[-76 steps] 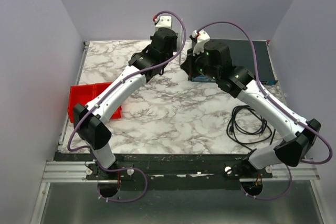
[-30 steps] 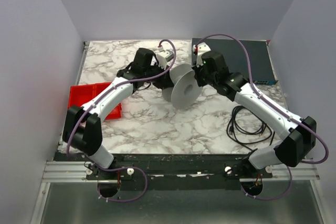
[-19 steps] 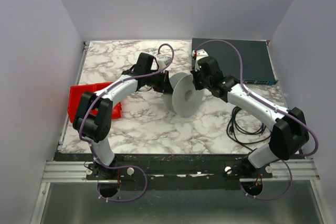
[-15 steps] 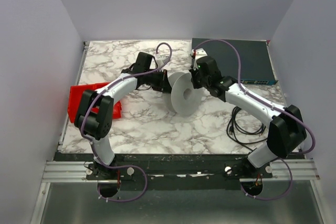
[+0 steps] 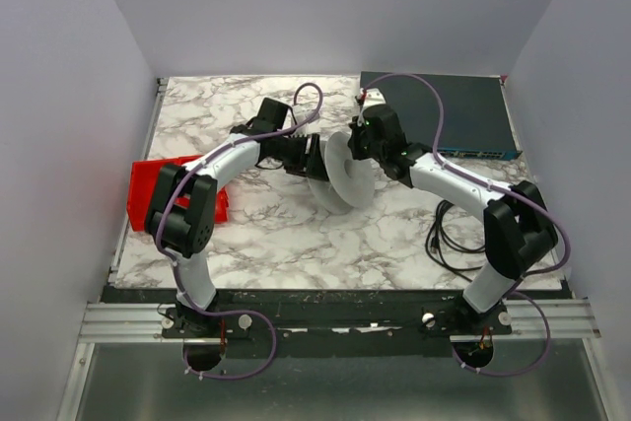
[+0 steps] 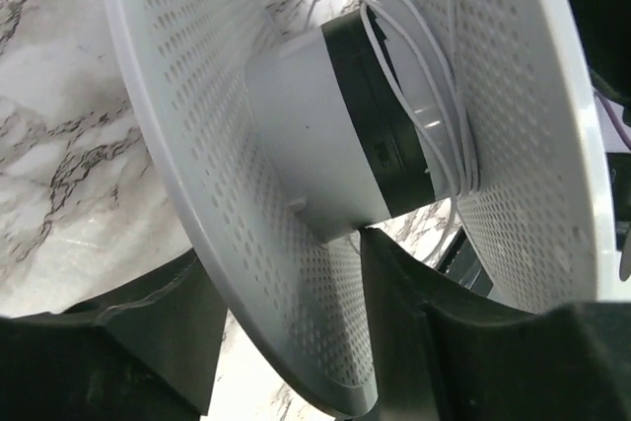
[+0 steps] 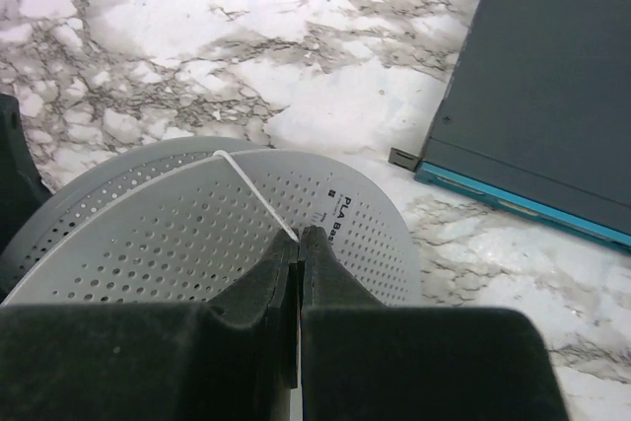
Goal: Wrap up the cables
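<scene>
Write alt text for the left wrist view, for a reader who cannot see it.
A grey perforated spool fills the frame close up, with a few loose turns of thin white cable around its grey-and-black hub. The left gripper straddles the near flange from below, one black finger on each side, above a marbled table.

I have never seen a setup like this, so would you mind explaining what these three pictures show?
Two robot arms are bolted to a marble table. One picture looks down from above; the others come from wrist cameras. The left gripper is opening around one flange of a white perforated spool carrying a few turns of thin white cable. The right gripper is pinched shut on that cable at the spool's rim. Also there: a red bin, a dark network switch and a black cable coil.
</scene>
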